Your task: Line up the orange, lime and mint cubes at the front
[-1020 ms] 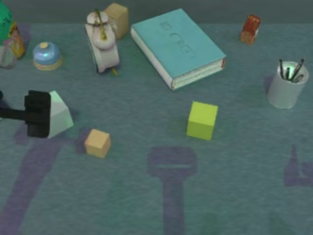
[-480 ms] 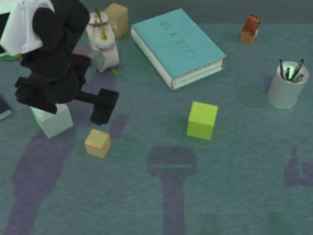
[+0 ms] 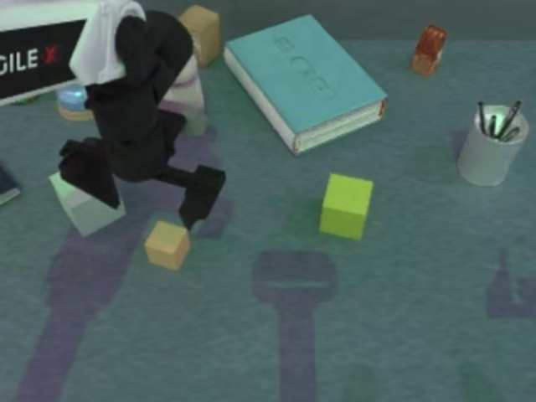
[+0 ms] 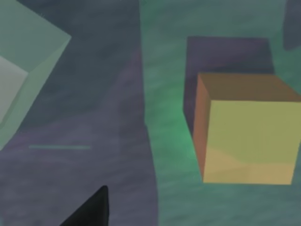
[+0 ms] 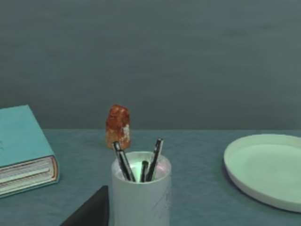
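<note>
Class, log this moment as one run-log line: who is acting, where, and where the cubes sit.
left hand open above table, between mint cube and orange cube | lime cube apart, mid-table | right arm not visible

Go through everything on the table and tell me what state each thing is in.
Pale orange-tan cube: flat on the table, free.
Yellow-green cube: flat, alone mid-table.
Pale mint green cube: on the table, partly under the left arm.
Turquoise hardcover book: closed, lying flat.
White pen cup: upright, holding pens.
Left gripper: open above the cubes.

Mint cube [image 3: 88, 209] seemingly half-hidden under arm
</note>
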Robot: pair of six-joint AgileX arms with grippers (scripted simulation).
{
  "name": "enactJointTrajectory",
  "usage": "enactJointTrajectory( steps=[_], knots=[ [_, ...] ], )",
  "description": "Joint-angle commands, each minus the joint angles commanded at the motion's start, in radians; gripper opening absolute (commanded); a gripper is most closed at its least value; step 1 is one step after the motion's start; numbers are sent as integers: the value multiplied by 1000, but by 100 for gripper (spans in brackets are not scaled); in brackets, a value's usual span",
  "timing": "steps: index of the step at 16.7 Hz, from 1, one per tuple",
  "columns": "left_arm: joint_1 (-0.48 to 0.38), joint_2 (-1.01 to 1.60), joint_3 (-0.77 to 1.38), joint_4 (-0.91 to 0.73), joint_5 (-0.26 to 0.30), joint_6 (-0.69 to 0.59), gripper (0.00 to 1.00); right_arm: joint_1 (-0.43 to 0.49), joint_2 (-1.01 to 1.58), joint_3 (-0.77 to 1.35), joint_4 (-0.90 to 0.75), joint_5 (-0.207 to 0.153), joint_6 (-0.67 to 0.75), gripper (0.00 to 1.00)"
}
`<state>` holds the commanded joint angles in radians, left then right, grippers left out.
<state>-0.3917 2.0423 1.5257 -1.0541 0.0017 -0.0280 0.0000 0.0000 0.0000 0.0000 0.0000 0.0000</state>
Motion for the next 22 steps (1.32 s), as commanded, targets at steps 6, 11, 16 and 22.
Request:
enactJointTrajectory(
  steps=[6, 11, 16, 22],
  knots=[
    [3, 32, -46, 76, 0, 3, 100, 0, 0, 0, 0, 0, 0, 100],
    [2, 126, -148, 280, 1, 3, 100, 0, 0, 0, 0, 0, 0, 100],
    [1, 143, -164, 307, 1, 3, 100, 0, 0, 0, 0, 0, 0, 100],
    [1, 143, -164, 307, 1, 3, 55, 0, 0, 0, 0, 0, 0, 100]
  ],
)
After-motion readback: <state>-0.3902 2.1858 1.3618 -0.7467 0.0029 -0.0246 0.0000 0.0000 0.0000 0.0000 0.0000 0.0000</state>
